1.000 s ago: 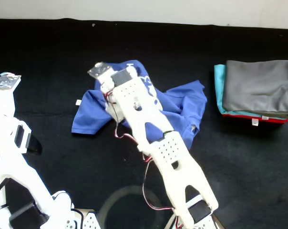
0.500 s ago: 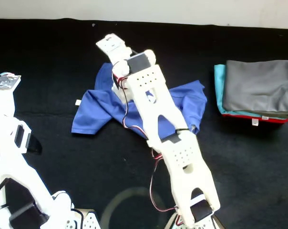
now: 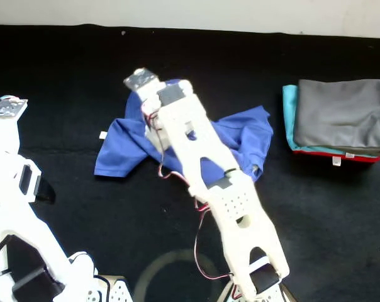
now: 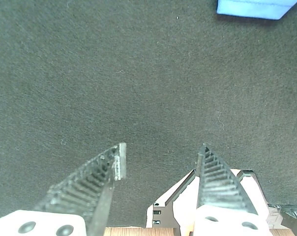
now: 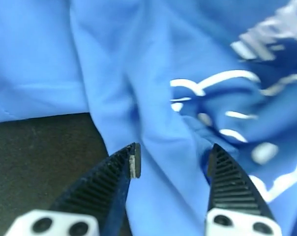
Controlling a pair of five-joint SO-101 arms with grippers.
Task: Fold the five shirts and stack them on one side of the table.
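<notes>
A crumpled blue shirt (image 3: 243, 135) with white print lies in the middle of the black table (image 3: 64, 63). The right arm stretches over it, and its gripper (image 5: 170, 164) hangs open just above the blue cloth (image 5: 153, 73), with nothing between the fingers. In the high view that gripper (image 3: 143, 85) sits over the shirt's middle. A stack of folded shirts (image 3: 341, 116), grey on top of teal and red, rests at the right edge. My left gripper (image 4: 161, 162) is open over bare table at the near left, with a blue shirt corner (image 4: 254, 9) far ahead of it.
The left arm's white body (image 3: 14, 195) stands at the near left corner. A small white tag (image 3: 104, 134) lies beside the shirt's left sleeve. Red cables (image 3: 199, 251) run along the right arm. A pale wall borders the table's far edge.
The right arm was raised over the shirt half a second ago, then came down over the shirt's middle. The left arm has kept still.
</notes>
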